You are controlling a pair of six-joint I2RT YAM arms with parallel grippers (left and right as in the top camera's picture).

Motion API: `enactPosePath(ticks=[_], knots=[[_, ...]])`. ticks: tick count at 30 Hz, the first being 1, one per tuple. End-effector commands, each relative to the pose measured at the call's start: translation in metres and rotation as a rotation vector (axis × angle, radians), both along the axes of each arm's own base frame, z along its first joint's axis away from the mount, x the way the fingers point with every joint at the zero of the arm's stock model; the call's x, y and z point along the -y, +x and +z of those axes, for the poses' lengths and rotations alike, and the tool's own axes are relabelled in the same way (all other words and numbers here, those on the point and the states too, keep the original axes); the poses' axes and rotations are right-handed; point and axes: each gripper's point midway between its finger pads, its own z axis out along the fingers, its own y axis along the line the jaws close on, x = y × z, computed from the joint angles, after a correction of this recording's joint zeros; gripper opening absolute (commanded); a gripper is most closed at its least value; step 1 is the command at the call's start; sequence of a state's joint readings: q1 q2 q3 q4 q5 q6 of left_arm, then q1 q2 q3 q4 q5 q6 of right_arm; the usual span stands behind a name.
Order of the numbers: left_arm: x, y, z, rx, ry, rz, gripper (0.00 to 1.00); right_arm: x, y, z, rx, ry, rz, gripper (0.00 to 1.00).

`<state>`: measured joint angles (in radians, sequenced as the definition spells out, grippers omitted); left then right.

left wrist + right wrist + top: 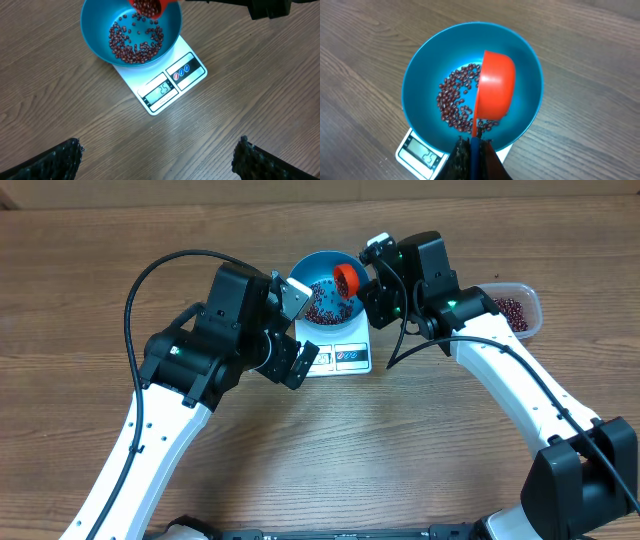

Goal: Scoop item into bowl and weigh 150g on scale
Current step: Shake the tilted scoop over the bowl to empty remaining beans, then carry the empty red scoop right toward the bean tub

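Note:
The blue bowl [318, 272] stands on the white scale [345, 358], with dark red-brown beans [135, 42] spread over its bottom. My right gripper [475, 155] is shut on the blue handle of an orange scoop [495, 85]. The scoop is tipped on its side above the bowl [420, 85], and beans show in its mouth [147, 6]. The scale's display [162, 90] reads 25. My left gripper [160, 160] hangs open by the scale's left edge, holding nothing. Seen from overhead, the left gripper [298, 330] is at the scale's left side.
A clear plastic tub [515, 310] holding more beans sits at the right, behind the right arm [500, 350]. The left arm [190, 370] reaches in from the lower left. Bare wooden table lies all around the scale.

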<state>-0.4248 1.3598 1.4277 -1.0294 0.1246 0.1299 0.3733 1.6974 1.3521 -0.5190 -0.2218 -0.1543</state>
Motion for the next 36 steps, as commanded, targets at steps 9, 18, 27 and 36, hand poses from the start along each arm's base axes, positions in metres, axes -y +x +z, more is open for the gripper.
enactPosePath(ticks=[9,18,27,36], knots=[[0.003,0.001,0.001,-0.006,-0.016,-0.001,1.0,-0.014,-0.004,0.03,0.161,-0.083,0.178,0.04],[0.003,0.001,0.001,-0.006,-0.016,0.0,1.0,-0.024,-0.015,0.027,0.186,-0.123,0.298,0.04],[0.003,0.001,0.001,-0.006,-0.016,0.0,1.0,-0.008,0.002,0.029,0.194,-0.166,0.14,0.04],[0.003,0.001,0.001,-0.006,-0.016,0.0,1.0,-0.012,0.0,0.031,0.19,-0.141,0.149,0.04]])
